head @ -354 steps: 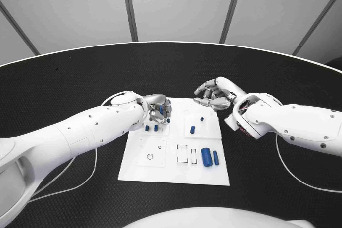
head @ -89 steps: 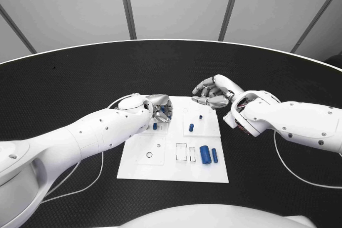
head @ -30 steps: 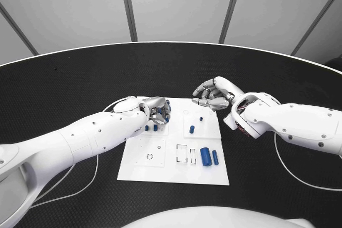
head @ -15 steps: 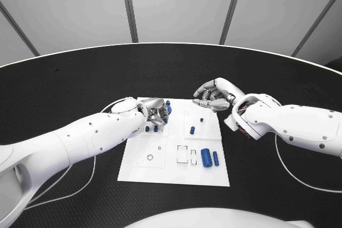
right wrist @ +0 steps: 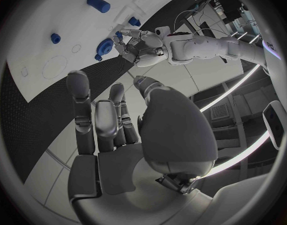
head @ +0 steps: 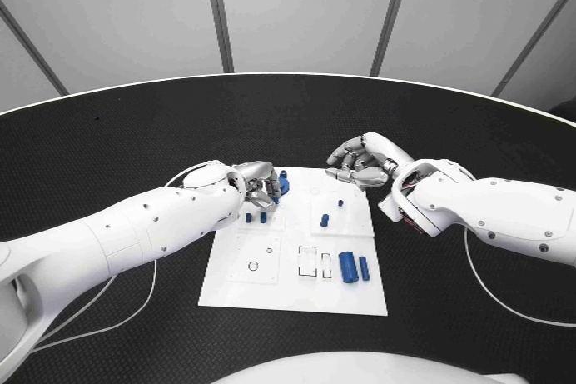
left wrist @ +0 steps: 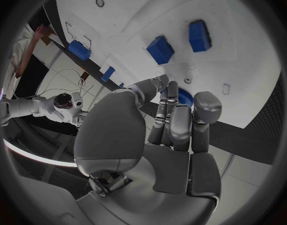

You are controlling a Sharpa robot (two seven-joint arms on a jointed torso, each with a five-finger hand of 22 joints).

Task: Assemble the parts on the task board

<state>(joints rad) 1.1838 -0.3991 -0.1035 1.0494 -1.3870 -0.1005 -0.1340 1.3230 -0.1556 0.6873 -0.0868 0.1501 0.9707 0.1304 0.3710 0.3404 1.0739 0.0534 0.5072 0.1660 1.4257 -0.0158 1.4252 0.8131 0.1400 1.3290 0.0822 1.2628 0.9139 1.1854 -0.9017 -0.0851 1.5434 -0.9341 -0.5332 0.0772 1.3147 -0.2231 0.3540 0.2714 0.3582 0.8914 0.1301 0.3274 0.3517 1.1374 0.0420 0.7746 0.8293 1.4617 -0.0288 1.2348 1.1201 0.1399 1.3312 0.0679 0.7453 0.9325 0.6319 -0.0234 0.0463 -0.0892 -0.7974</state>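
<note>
The white task board point(head: 300, 288) lies in the middle of the black table. My left hand point(head: 255, 187) hovers over its far left corner and pinches a small blue part; a round blue part point(head: 282, 182) shows behind the fingers point(left wrist: 187, 96) and in the right wrist view point(right wrist: 105, 47). Two small blue pegs point(head: 255, 218) stand just below that hand. A blue part point(head: 324, 220) and a smaller one point(head: 340, 203) sit in the far right section. Two blue cylinders point(head: 355, 266) lie side by side near the right edge. My right hand point(head: 360, 161) hangs past the board's far right corner, fingers loosely bent, holding nothing.
A ring outline point(head: 252, 265) and rectangular slots point(head: 315, 261) mark the board's near half. White cables point(head: 499, 296) trail on the table beside both arms. Black tabletop surrounds the board, with its pale rim point(head: 72, 97) far behind.
My left hand has drifted slightly to the left and turned, so the round blue part now shows beside its fingers. The right hand has stayed put.
</note>
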